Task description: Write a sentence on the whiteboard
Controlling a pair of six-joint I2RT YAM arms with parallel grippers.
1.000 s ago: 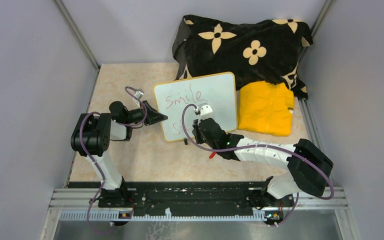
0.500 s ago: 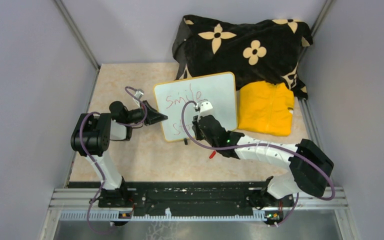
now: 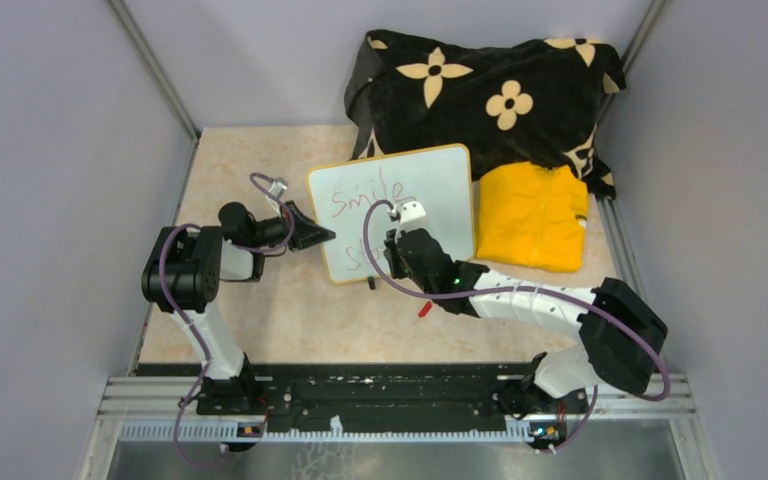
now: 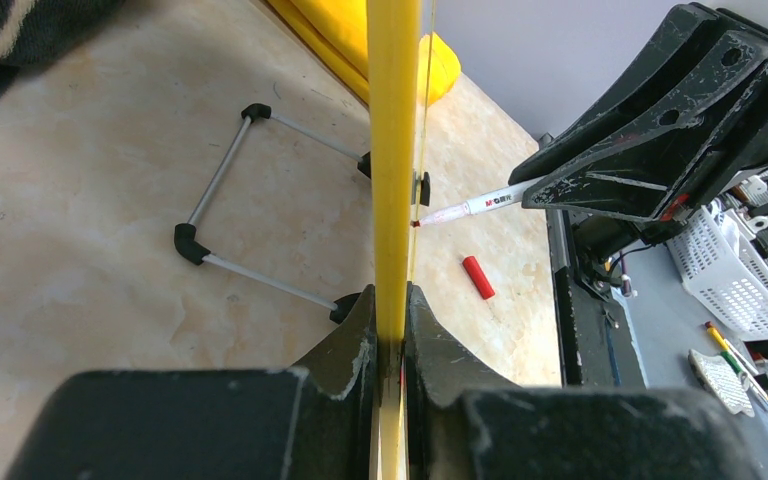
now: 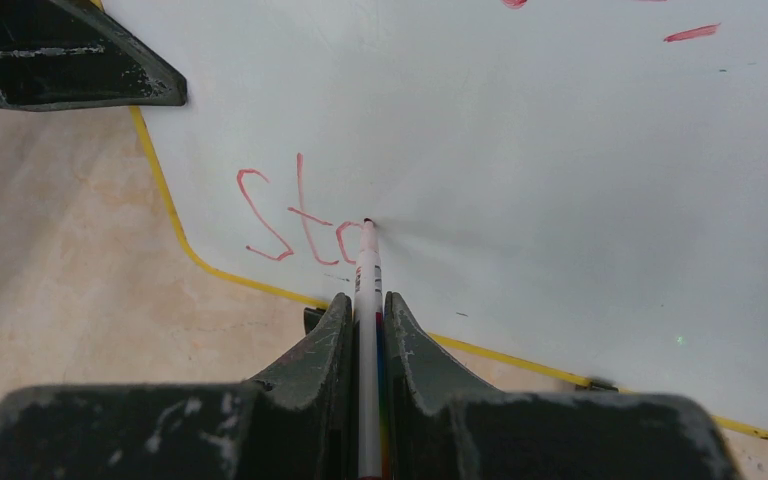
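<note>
Beige desk (image 3: 290, 320) carries the whiteboard (image 3: 430, 175), its edge clamped by the left end effector (image 4: 391, 305). The right end effector (image 5: 368, 312), gripping the marker (image 5: 367, 262), has inched along, leaving the sentence (image 5: 290, 215) mid-"stay".

A robot lab cell: grey partition walls (image 3: 50, 150), aluminium mounting rail (image 3: 140, 400).

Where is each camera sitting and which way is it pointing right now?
Top: above and behind the bases, looking down on the table; both arms show.
Left wrist: behind the left tool, sighting along the whiteboard's frame it clamps.
Right wrist: behind the right tool, facing the board's white face down the held marker.
Shared: both wrist views show board and marker.
</note>
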